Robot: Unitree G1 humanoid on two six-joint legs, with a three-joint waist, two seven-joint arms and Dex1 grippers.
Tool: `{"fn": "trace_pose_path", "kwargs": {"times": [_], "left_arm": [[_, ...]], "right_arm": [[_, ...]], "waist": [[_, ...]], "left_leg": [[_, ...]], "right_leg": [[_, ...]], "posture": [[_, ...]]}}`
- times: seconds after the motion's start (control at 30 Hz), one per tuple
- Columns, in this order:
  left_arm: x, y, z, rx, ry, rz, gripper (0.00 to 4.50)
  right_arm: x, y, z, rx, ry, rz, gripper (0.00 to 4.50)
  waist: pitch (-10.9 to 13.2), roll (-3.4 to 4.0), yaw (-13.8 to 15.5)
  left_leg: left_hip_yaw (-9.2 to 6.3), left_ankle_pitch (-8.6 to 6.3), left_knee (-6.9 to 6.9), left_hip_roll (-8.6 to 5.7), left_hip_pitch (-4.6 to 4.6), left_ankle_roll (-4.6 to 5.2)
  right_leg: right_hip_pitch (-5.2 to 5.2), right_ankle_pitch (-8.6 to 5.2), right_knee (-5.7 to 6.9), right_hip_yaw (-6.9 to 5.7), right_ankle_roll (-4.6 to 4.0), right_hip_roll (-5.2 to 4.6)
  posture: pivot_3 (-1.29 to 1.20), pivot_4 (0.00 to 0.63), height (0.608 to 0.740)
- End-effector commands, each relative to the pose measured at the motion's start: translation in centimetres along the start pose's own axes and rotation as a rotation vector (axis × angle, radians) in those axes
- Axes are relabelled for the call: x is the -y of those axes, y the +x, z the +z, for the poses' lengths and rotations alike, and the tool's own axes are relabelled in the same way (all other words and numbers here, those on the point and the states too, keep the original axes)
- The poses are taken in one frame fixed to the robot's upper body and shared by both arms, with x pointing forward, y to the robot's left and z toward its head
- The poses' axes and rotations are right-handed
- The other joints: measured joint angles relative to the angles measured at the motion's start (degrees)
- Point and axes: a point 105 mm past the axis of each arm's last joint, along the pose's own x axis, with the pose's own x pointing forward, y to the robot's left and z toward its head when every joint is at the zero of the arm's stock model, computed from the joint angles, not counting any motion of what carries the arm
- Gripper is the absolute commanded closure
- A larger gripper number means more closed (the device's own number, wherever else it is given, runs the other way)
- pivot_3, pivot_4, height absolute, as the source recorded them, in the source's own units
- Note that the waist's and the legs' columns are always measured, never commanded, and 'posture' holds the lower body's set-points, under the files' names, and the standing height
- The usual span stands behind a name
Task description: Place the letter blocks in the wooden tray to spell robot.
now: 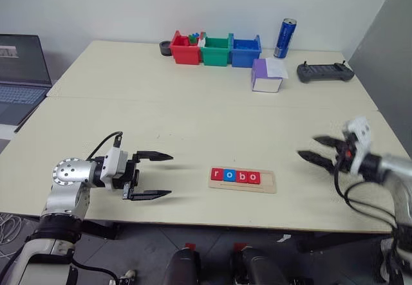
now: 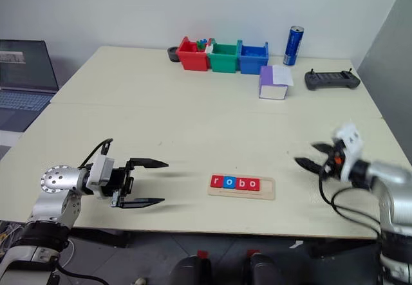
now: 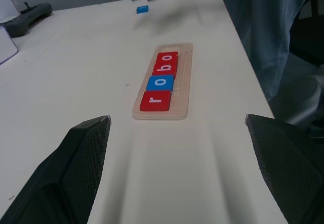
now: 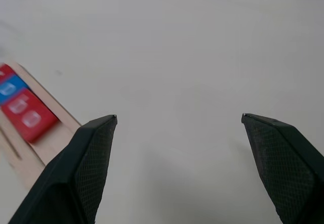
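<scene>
Here the wooden tray (image 1: 243, 181) holds four letter blocks (image 1: 235, 176), red-blue-red-red, spelling "robo"; left gripper (image 1: 154, 175) and right gripper (image 1: 317, 149) both gape empty.

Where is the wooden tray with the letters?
The long pale-wood tray lies near the table's front edge, between the two grippers, holding red and blue tiles spelling "robo".

Bright even light; right gripper (image 1: 317, 150) motion-blurred.

Between your left gripper (image 1: 161, 175) and right gripper (image 1: 308, 150): bare worktop (image 1: 193, 118) | only obstacle: wooden tray (image 1: 267, 183) | bins (image 1: 215, 50) far beyond both.
</scene>
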Motion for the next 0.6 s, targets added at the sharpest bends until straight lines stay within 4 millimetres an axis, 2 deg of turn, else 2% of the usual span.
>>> {"fn": "trace_pose_path", "kwargs": {"times": [0.03,0.27,0.4,0.6], "left_arm": [[-0.2,0.4,0.5,0.016,0.020,-0.018,0.00],[-1.0,0.6,0.6,0.014,0.025,-0.018,0.00],[-1.0,0.7,0.7,0.013,0.027,-0.021,0.00],[-0.9,0.4,0.8,0.011,0.028,-0.018,0.00]], "right_arm": [[4.1,-2.3,2.5,0.177,-0.006,-0.214,0.31],[7.7,-3.5,1.3,0.180,-0.007,-0.370,0.31],[9.5,-2.8,0.8,0.171,-0.014,-0.442,0.31],[10.6,-1.7,0.9,0.178,-0.011,-0.436,0.31]], "waist": [[0.0,0.18,-0.7],[0.0,0.17,-1.0],[0.0,0.18,-1.1],[0.0,0.18,-1.2]], "left_leg": [[0.06,0.01,0.00,0.00,0.03,0.01],[-0.04,0.04,-0.08,0.11,0.18,0.00],[0.05,0.04,-0.07,0.08,0.11,0.00],[0.08,0.04,-0.07,0.07,0.13,0.00]], "right_leg": [[-0.02,0.03,0.05,0.07,0.05,0.00],[0.05,0.08,0.08,0.06,0.13,0.21],[0.03,0.07,0.01,0.14,0.13,0.19],[0.04,0.08,0.02,0.16,0.14,0.16]], "posture": [[0.00,0.150,0.740],[0.00,0.150,0.740],[0.00,0.150,0.740],[0.00,0.150,0.740]]}}
